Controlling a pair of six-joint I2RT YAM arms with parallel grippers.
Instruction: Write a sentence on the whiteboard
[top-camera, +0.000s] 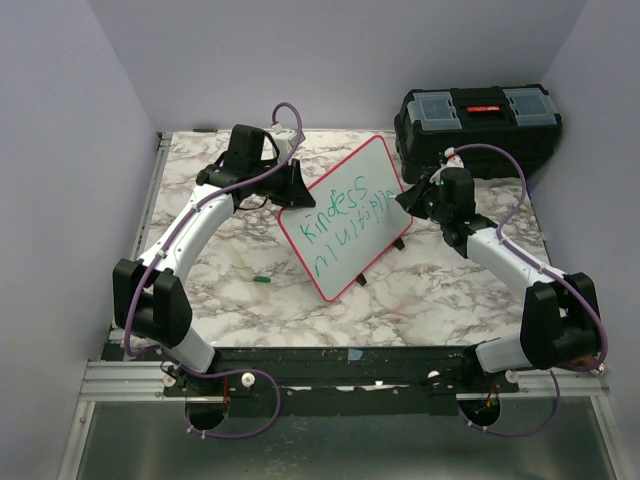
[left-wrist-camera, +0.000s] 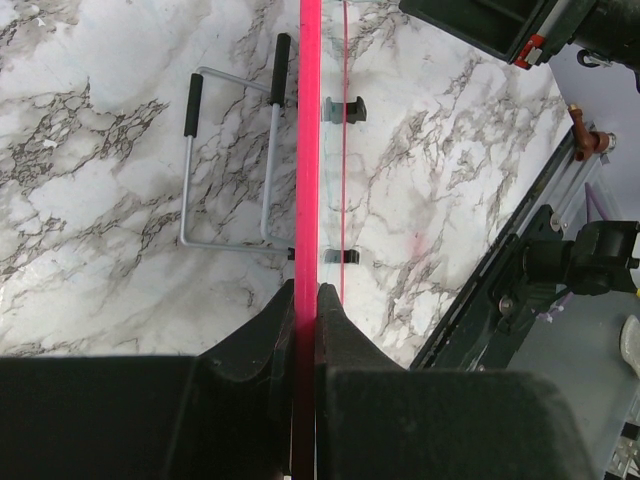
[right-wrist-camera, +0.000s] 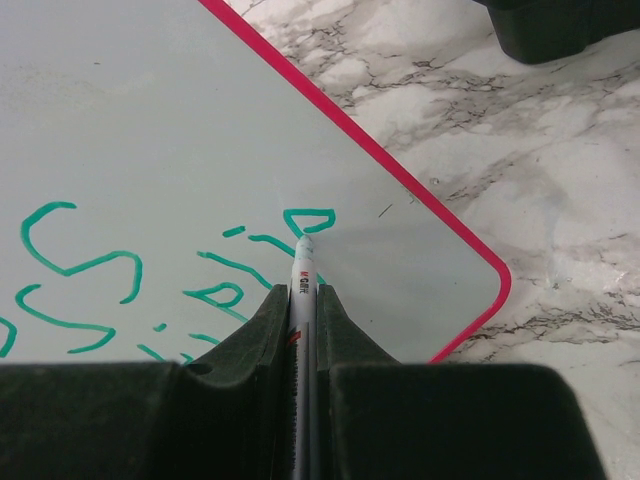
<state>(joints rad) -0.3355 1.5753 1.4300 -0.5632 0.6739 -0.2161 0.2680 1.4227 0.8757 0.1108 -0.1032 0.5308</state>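
Taking the far wall as twelve o'clock, the whiteboard (top-camera: 375, 165) sits at the middle of the marble counter (top-camera: 250, 320). It is turned cornerwise and tilted, with its written face up toward the overhead camera. I cannot tell whether its low edge rests on the counter.

The sentence (top-camera: 348, 222) runs across the whiteboard in green, in two lines. The upper line reads "Kindess" and the lower one reads roughly "multiplie".

The left gripper (top-camera: 293, 186) is at the board's ten o'clock side. Seen from its wrist, its jaws are pinched tight on the red-pink rim, so the whiteboard shows edge-on as a thin bright line.

The right gripper (top-camera: 418, 198) comes in from the board's three o'clock side. Its jaws are narrowed around a marker (right-wrist-camera: 303, 290), a pale barrel with red and black print. The marker's tip is on the white face right at the last green loop of the lower line, some way in from the rounded corner.

A black toolbox (top-camera: 478, 125) with grey lid trays and a red latch stands at one o'clock, in the back corner and apart from the board. A small green cap (top-camera: 261, 279) lies on the counter at about eight o'clock from the board, near it but not touching.

In the left wrist view, a bent wire stand (left-wrist-camera: 235, 160) with black tips stands behind the board and props it up.
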